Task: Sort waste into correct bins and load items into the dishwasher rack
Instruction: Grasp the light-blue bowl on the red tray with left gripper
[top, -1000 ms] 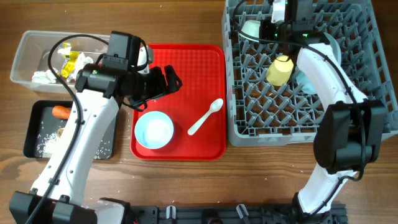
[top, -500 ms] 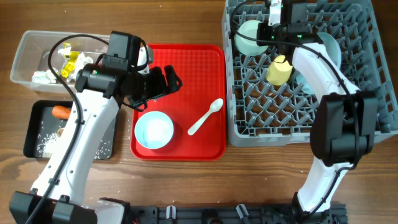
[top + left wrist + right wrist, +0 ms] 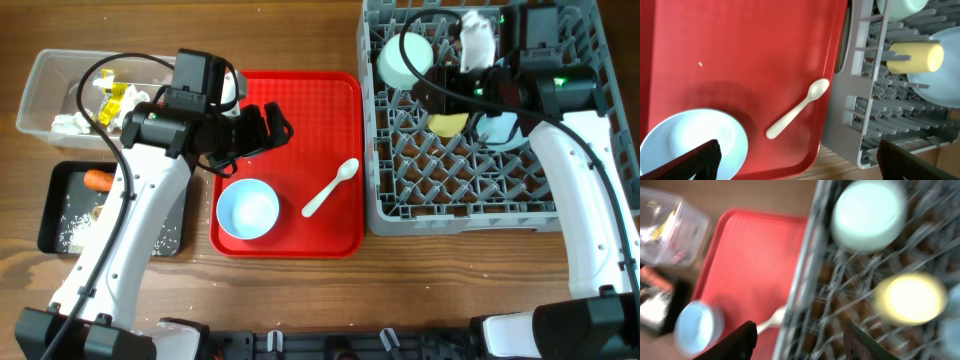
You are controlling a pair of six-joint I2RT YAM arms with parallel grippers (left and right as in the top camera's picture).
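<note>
A pale teal bowl rests in the far-left corner of the grey dishwasher rack. The yellow cup lies beside the pale blue plate. My right gripper hovers open over the rack, empty, in a blurred wrist view. My left gripper is wide open above the red tray, holding nothing. A second bowl and the white spoon lie on that tray.
At the left, a clear tub holds yellow wrappers and white tissue. Below it a black tray holds a carrot and rice grains. Bare wooden table shows in front of the red tray and rack.
My right gripper opened and let go of the teal bowl, now left in the rack's far-left corner, and the right arm swung away. The left arm has not moved.
</note>
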